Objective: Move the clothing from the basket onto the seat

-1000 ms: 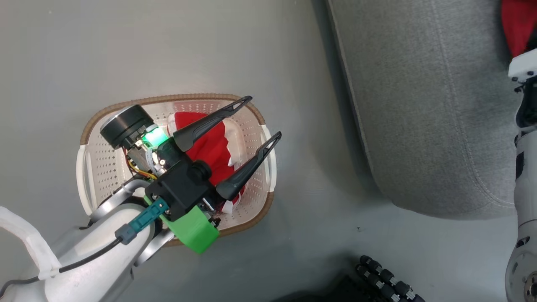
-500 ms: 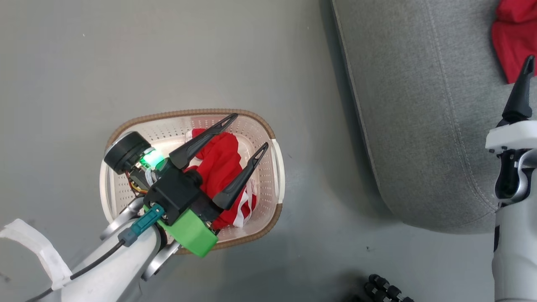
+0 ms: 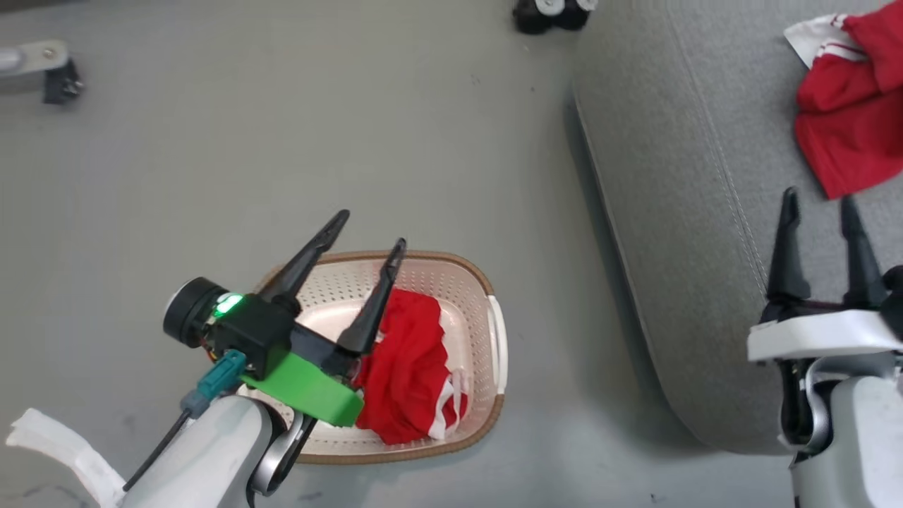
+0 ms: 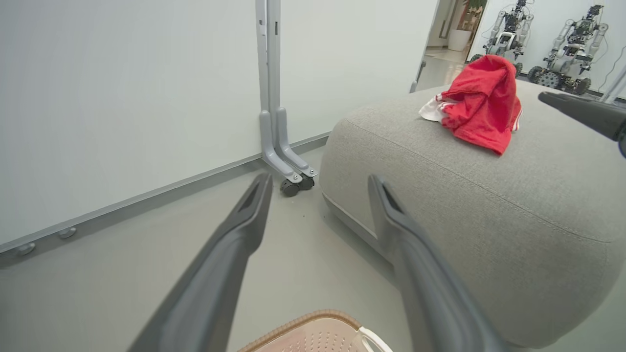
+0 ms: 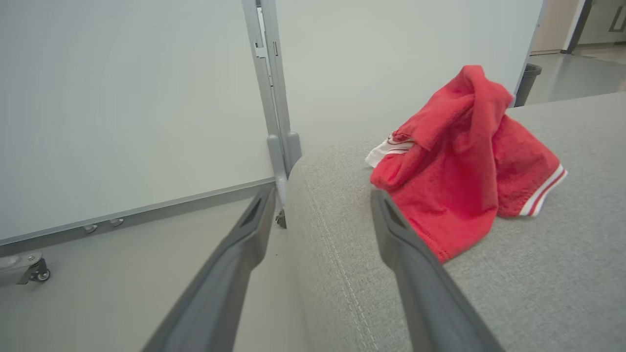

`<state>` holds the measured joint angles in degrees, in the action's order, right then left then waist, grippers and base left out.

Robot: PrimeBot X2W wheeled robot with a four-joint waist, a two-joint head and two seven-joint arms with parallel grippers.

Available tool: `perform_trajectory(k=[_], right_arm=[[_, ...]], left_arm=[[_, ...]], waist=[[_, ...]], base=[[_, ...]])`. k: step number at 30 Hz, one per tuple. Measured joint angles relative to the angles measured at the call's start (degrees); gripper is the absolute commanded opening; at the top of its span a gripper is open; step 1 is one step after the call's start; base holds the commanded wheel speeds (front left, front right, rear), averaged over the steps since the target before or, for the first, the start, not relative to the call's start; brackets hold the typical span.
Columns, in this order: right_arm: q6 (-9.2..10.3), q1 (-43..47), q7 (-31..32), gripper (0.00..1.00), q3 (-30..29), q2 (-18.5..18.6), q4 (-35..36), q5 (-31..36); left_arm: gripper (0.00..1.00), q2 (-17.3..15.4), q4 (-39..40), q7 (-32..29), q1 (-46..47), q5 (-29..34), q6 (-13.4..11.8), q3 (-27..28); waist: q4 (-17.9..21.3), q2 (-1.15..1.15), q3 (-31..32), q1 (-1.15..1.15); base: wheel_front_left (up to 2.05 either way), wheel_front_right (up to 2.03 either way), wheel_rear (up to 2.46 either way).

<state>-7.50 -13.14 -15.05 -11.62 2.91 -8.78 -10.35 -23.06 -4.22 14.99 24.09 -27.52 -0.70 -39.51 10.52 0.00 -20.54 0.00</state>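
Observation:
A red garment with white stripes (image 3: 409, 374) lies in the cream basket (image 3: 494, 339) on the floor. My left gripper (image 3: 372, 227) hangs open above the basket's far rim, fingers (image 4: 234, 254) empty; the basket rim (image 4: 303, 325) shows under them in the left wrist view. A second red garment (image 3: 846, 134) lies crumpled on the grey seat (image 3: 677, 183), also seen as the red garment (image 5: 464, 166) on the seat (image 5: 538, 274) and the garment (image 4: 481, 102) on the seat (image 4: 489, 195). My right gripper (image 3: 818, 200) is open above the seat, just short of that garment, holding nothing.
A white partition wall stands behind on a grey post with castor feet (image 4: 293, 181). A castor (image 3: 554, 14) sits by the seat's far corner and another foot (image 3: 42, 70) at far left. Other robots (image 4: 543, 44) stand in the background.
The head view has tilted up, so the basket sits lower in it. My left gripper has risen out of the basket and points more level. My right gripper has drawn back from the garment on the seat.

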Motion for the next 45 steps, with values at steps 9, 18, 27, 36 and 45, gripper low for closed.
perform_trajectory(k=[9,18,27,36,45], right_arm=[[0.0,4.56,1.41,1.0,6.84,-0.08,4.42,-0.02],[-0.01,8.67,5.67,1.0,8.61,-0.08,8.0,1.47],[0.0,14.8,8.78,1.0,10.2,-0.1,10.63,1.67],[0.0,18.6,11.22,1.0,10.31,-0.04,13.6,1.53],[0.0,19.64,12.21,1.0,10.92,-0.05,14.59,1.58]], left_arm=[[1.0,3.1,-1.25,0.07,-6.59,1.48,-1.89,11.73],[1.0,4.35,-3.37,0.14,-13.97,4.69,-0.23,22.76],[1.0,5.93,-6.21,0.14,-20.68,7.5,3.18,25.82],[1.0,7.51,-7.56,0.14,-23.4,9.34,3.81,27.21],[1.0,8.51,-9.28,0.14,-23.57,10.29,4.49,28.82]], waist=[[-6.58,0.0,5.3,0.0],[-11.76,0.0,11.1,0.0],[-13.2,0.0,17.45,0.0],[-12.3,0.0,21.27,0.0],[-12.01,0.0,22.3,0.0]], base=[[0.0,0.0,0.0],[0.0,0.0,0.0],[0.0,0.0,0.0],[0.0,0.0,0.0],[0.0,0.0,0.0]])
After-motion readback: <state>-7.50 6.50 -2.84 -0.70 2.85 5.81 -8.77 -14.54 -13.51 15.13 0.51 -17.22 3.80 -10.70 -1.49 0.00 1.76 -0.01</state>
